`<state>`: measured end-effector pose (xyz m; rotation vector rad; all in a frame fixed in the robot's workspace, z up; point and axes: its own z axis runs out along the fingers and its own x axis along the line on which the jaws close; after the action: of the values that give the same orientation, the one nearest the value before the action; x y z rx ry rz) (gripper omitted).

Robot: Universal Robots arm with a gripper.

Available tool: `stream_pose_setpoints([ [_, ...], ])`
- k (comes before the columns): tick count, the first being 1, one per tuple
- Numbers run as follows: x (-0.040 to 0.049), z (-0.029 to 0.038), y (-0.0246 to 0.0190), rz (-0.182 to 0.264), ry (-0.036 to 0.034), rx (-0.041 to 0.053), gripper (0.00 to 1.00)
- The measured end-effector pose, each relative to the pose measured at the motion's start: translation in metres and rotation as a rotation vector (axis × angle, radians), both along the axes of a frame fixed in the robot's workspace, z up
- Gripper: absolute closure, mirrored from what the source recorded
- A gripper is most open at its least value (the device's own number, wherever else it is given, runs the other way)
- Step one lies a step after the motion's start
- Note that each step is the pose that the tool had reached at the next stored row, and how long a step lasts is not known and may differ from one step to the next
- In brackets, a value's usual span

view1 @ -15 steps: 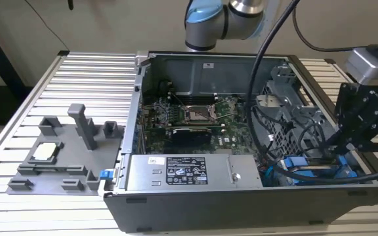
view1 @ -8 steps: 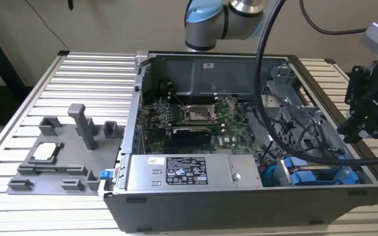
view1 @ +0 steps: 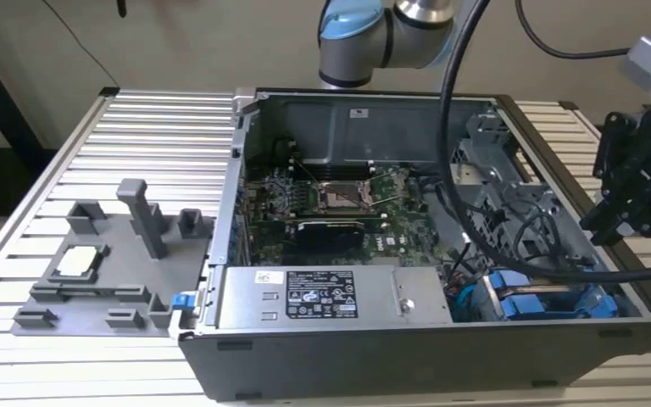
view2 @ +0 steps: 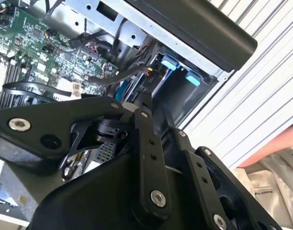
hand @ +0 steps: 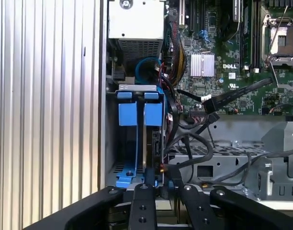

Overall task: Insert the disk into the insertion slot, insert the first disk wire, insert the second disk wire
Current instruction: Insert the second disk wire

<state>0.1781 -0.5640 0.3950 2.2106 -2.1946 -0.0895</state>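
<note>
Gripper (view1: 599, 229) hovers by the drive-bay end of an open computer case (view1: 416, 373).
It is slightly open. Straight ahead of it in the first wrist view stands the slot (hand: 137, 88), two blue carrier ends (hand: 128, 114) facing it. What looks like the disk (hand: 151, 143) sits edge-on in the half nearer the cables. Loose black cables (hand: 194, 143) crowd that side, and one plug (hand: 208, 102) lies over the green board (hand: 223, 48). The power-supply box (hand: 136, 19) lies beyond the slot.
</note>
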Motion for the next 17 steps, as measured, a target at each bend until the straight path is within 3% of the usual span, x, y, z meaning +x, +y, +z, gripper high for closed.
stream_pose_setpoints([
  [5, -0.0026, -0.0009, 0.0140, 0.000, 0.0000, 0.0002, 0.74],
  [15, -0.0152, -0.0042, 0.0486, 0.000, 0.0000, 0.0003, 0.74],
  [17, -0.0190, -0.0052, 0.0528, 0.000, -0.0001, 0.0002, 0.74],
])
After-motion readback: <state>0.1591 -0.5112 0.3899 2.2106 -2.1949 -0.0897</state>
